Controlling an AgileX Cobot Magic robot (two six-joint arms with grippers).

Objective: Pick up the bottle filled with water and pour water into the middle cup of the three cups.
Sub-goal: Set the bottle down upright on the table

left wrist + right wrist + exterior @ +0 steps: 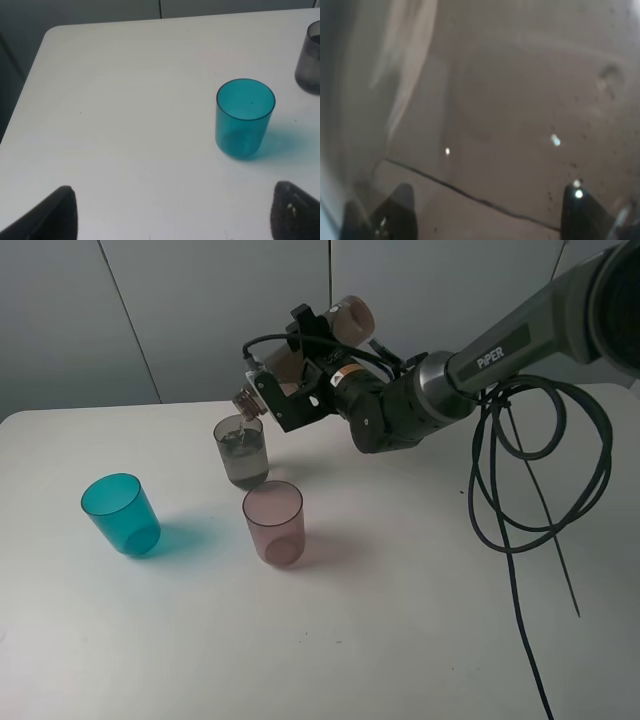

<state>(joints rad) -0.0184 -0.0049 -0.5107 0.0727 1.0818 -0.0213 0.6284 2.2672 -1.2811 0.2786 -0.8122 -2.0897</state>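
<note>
My right gripper [297,380] is shut on the smoky brown-grey bottle [345,318]. It holds the bottle tipped far over, with the neck [244,400] just above the smoky grey middle cup [241,452]. Water runs into that cup, which holds some water. The pink cup [273,523] stands just in front of it and the teal-blue cup [121,514] to the left. In the right wrist view the bottle's wall [510,115] fills the frame between the fingertips [395,210]. My left gripper [172,212] is open and empty, near the teal-blue cup [244,118].
The cups stand on a white table [400,620]. The right arm's black cables [530,500] hang in loops over the table's right side. The grey cup's edge [309,60] shows at the side of the left wrist view. A grey wall stands behind.
</note>
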